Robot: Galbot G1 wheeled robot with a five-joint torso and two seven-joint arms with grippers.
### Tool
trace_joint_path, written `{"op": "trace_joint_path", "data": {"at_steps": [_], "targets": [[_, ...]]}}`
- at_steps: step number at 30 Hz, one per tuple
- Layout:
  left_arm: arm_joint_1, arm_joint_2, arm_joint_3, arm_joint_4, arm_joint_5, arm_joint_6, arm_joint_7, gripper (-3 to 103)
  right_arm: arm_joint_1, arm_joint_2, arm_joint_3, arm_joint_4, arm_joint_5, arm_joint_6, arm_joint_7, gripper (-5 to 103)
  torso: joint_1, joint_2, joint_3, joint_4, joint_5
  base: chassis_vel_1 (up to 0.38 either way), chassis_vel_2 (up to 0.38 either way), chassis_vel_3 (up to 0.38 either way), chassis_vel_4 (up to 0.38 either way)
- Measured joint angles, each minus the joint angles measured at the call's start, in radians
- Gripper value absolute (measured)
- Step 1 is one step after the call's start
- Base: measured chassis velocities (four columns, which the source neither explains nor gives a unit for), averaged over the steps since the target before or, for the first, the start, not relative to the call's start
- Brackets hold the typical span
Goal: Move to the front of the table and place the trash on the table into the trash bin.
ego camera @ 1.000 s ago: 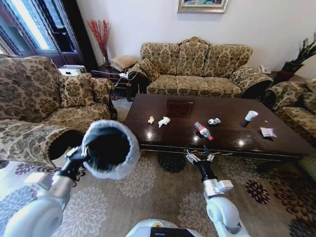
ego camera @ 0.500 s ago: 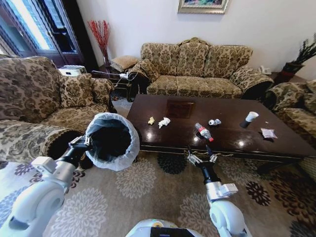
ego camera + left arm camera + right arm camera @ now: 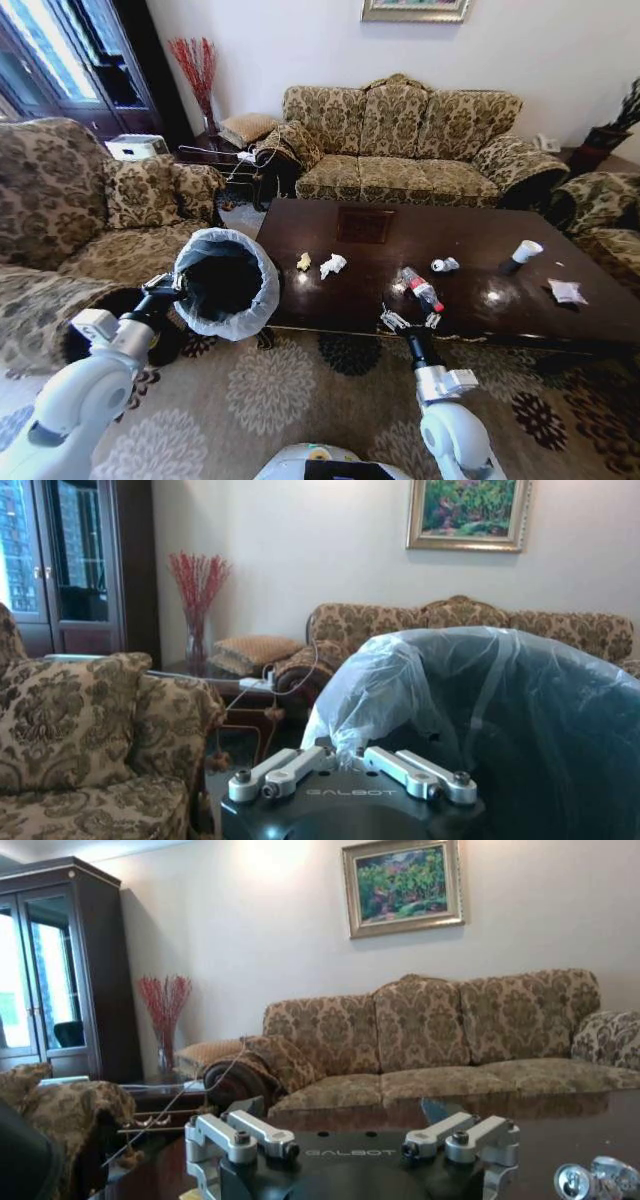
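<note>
- Closer now to the table than a second ago, with the whole room shifted in the head view and the sofa behind grown larger.
- Carried by the left gripper at the robot's left front: the trash bin, tilted so its black inside faces the camera, held just off the table's left end, above the patterned carpet.
- Clamped on the bin's bag-covered rim in the left wrist view, fingers closed against the whitish liner.
- Held low and forward at the table's near edge: the right gripper, fingers spread apart with nothing between them; same spread seen in the right wrist view.
- Lying on the dark tabletop, left to right: a yellowish scrap, a crumpled white tissue, a clear plastic bottle with red label, a small can, a white paper cup and a clear wrapper.
- Nearest the right gripper: the bottle, just beyond it; cup and wrapper well apart toward the table's right end.
</note>
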Motion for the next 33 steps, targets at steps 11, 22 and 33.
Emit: {"op": "trace_joint_path", "data": {"at_steps": [11,22,33], "targets": [[0.001,0.000,0.000,0.000,0.000,-0.001,0.000,3,-0.001,0.001,0.001,-0.001,-0.001,-0.001,-0.001,100,-0.002,0.001,-0.001,0.0003,-0.0002,0.005,0.002,-0.004,0.004],[0.002,-0.001,0.000,0.000,0.000,-0.001,0.000,3,-0.001,0.000,0.001,-0.001,0.000,-0.003,-0.002,100,-0.001,0.000,-0.001,0.0002,-0.0003,0.000,0.000,0.000,0.000],[0.002,-0.002,-0.001,0.000,0.001,-0.001,0.000,3,-0.001,0.000,0.001,-0.001,0.000,-0.003,-0.002,100,-0.001,0.000,0.000,0.0002,-0.0001,0.000,0.000,0.000,0.000]]}}
